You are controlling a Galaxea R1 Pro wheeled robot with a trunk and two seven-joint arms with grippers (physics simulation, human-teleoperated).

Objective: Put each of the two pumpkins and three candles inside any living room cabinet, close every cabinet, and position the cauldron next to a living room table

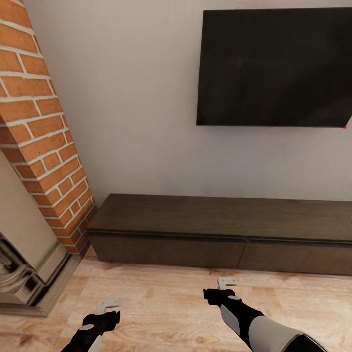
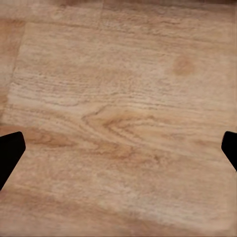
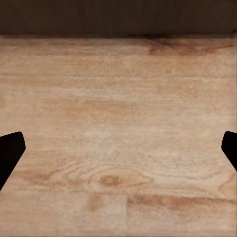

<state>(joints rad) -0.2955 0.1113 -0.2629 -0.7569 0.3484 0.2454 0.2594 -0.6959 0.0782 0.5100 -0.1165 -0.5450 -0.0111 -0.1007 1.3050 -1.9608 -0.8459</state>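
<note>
Light wood plank floor [image 1: 161, 313] lies nearest, running under both arms and across both wrist views [image 2: 118, 118] [image 3: 118, 133]. Beyond it, a pale wall [image 1: 132, 98] rises at the far side, carrying a black wall-mounted TV [image 1: 274, 68] on the right. Left of that stands a brick fireplace [image 1: 39, 132] with a stone surround [image 1: 24, 264] at its foot, reaching down to the floor at the near left. Against the wall, below the TV, sits the cabinet [image 1: 220, 230], a long, low dark-brown unit whose plain drawer fronts all sit flush and shut; its left end is just beside the brick, and a strip of its dark front shows in the right wrist view [image 3: 118, 17] at the far edge of the planks. The right arm [image 1: 259, 322] reaches forward from the near right, and its right pincer [image 1: 227, 282] hangs above bare floor near the cabinet front, released, with black fingertips [image 3: 10, 153] spread wide and nothing between them. The left pincer [image 1: 108, 306] hovers above the planks at the near left, well apart from the cabinet, likewise released and empty, its fingertips [image 2: 10, 153] wide apart.
</note>
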